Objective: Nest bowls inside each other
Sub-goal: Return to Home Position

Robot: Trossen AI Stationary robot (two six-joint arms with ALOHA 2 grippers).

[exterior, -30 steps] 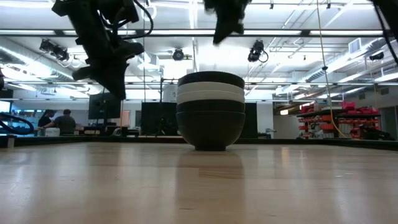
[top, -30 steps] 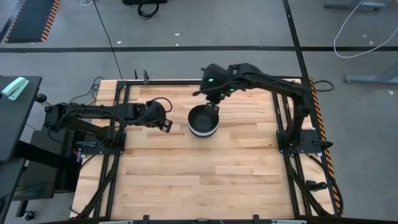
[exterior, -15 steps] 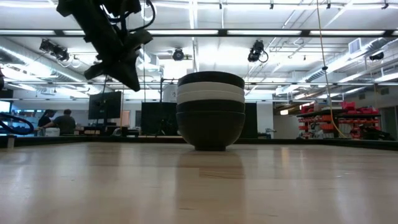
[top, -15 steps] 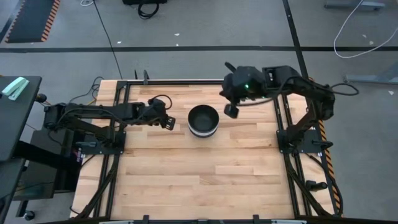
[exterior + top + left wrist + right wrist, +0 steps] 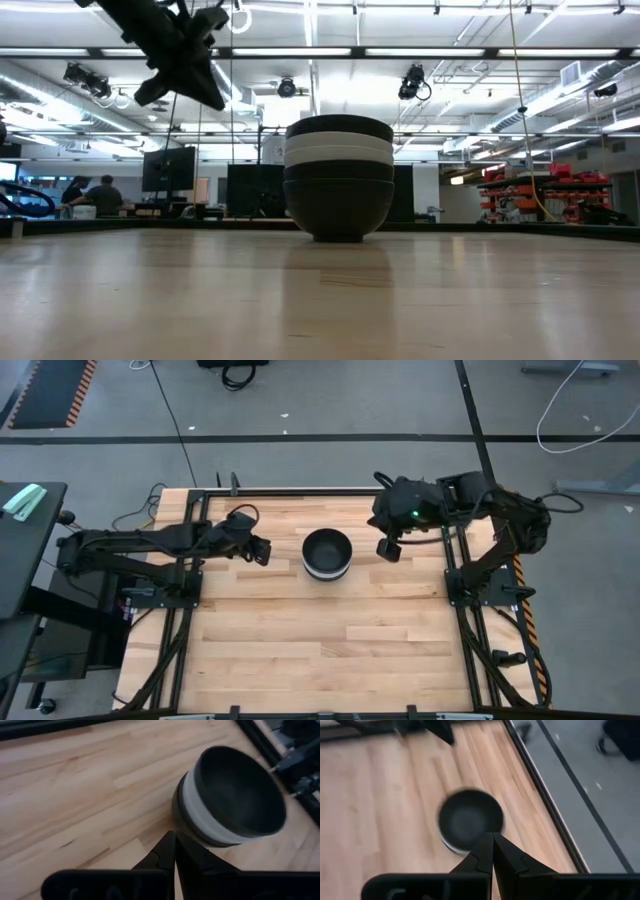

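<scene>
The bowls stand as one nested stack (image 5: 327,553) on the table, toward its far edge; a black bowl is on top, white rims (image 5: 339,150) show below it and a black bowl (image 5: 340,208) carries the stack on its foot. The stack also shows in the left wrist view (image 5: 230,795) and the right wrist view (image 5: 469,820). My left gripper (image 5: 262,551) hovers left of the stack, shut (image 5: 174,842). My right gripper (image 5: 387,548) hovers right of the stack, shut (image 5: 493,842). Both are above the table and touch nothing.
Bare wooden tabletop (image 5: 320,640) lies on the near side of the stack. Black frame rails (image 5: 452,550) run along the table's right and left sides. The low view looks into a room with people far off at the left (image 5: 90,195).
My right gripper has drawn back from above the stack toward the table's right edge and risen out of the low view. My left gripper has pulled back a little toward the left edge and lifted. The stack has stayed where it was.
</scene>
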